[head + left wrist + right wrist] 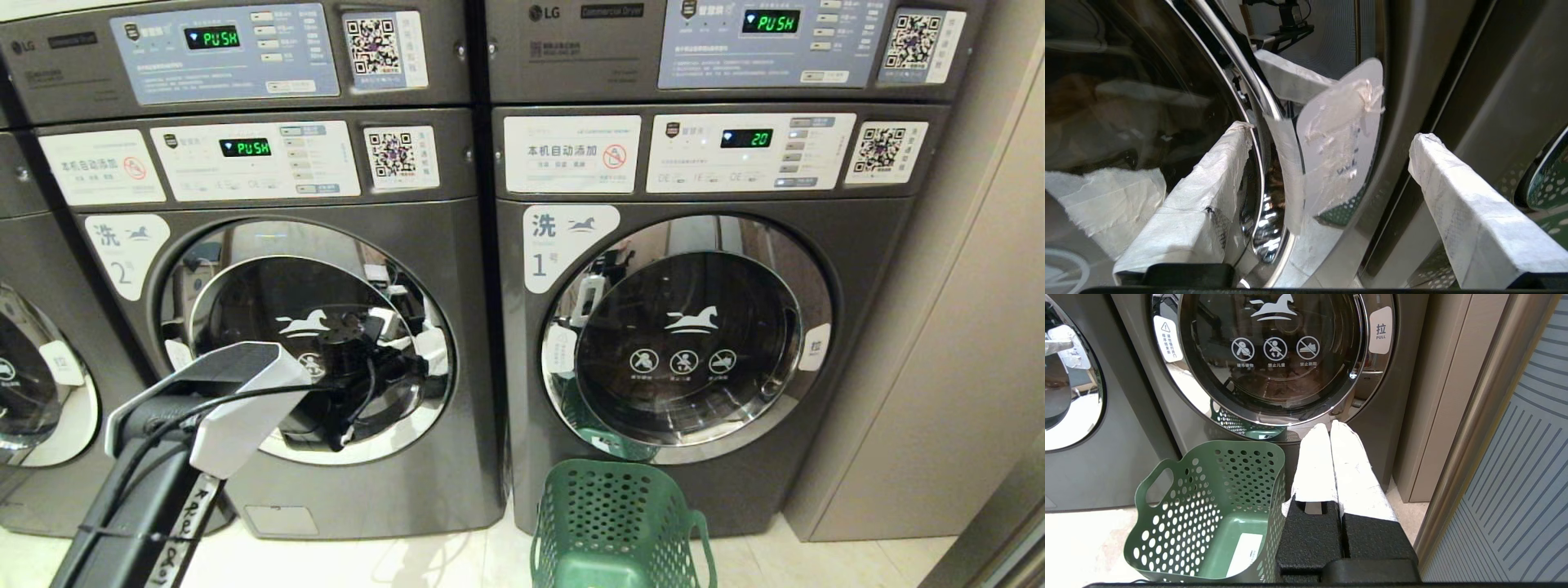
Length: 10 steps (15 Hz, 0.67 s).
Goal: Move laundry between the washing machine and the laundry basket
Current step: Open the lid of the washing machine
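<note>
Laundry room with grey LG machines in a row, pale floor [392, 563] below, beige wall panel [939, 367] at the far right. Both round doors closed: washer no. 2 door [306, 343] on the left, washer no. 1 door [686, 343] on the right. No laundry visible anywhere; probably behind a dark door glass, not possible to confirm. Green laundry basket [612, 506] on the floor just before washer no. 1, apparently empty except a label on its bottom.

Left end effector [1331, 132] released wide, taped fingers [1208, 196] on either side of the door's chrome rim and the white pull tab [1343, 163], not yet touching. Right end effector [1331, 428] clenched on nothing, parked low beside the basket.

Door likely heavy and stiff, chrome slippery; best taken at the tab edge. Laundry, once reached, likely soft, limp, perhaps damp and heavier; best pinched at a bunched fold.

Open floor before washer no. 2 for the door's swing, by judgement. Basket well to the side. Narrow seam between the two machines close to the outer finger.
</note>
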### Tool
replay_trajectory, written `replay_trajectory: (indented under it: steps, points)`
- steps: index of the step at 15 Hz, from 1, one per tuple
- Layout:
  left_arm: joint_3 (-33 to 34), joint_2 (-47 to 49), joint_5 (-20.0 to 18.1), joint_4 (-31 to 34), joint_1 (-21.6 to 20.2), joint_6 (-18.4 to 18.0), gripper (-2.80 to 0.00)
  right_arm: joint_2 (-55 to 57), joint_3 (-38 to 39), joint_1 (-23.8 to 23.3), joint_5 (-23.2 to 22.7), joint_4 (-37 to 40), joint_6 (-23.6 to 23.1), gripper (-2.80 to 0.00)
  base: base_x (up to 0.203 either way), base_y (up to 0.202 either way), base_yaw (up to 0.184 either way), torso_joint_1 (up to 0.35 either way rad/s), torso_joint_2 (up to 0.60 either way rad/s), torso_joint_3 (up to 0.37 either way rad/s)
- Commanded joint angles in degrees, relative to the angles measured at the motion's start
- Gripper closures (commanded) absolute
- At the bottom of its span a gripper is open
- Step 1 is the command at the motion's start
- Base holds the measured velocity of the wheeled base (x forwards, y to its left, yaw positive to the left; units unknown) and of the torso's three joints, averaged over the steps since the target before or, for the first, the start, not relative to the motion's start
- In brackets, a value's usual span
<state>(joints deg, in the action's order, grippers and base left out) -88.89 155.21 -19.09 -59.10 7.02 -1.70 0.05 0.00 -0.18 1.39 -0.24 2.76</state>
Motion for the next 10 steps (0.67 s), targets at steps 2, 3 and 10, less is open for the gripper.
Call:
replay_trajectory:
  steps: [2, 3, 10]
  points:
    - [-4.18, 2.78, -0.20, 0.55, -0.20, 1.72, -2.80, 0.02, 0.00, 0.01, 0.02, -0.02, 0.06, 0.00, 0.000, 0.000, 0.000, 0.000, 0.00, 0.000]
    - [-4.89, 3.15, -0.79, 0.96, -0.27, 2.19, -2.80, 0.04, 0.00, 0.01, 0.02, -0.02, 0.03, 0.00, 0.000, 0.000, 0.000, 0.000, 0.00, 0.000]
    - [-5.50, 3.73, -9.31, 0.90, -1.11, 3.16, -2.80, -0.05, 0.00, 0.01, 0.02, -0.02, 0.03, 0.00, 0.000, 0.000, 0.000, 0.000, 0.00, 0.000]
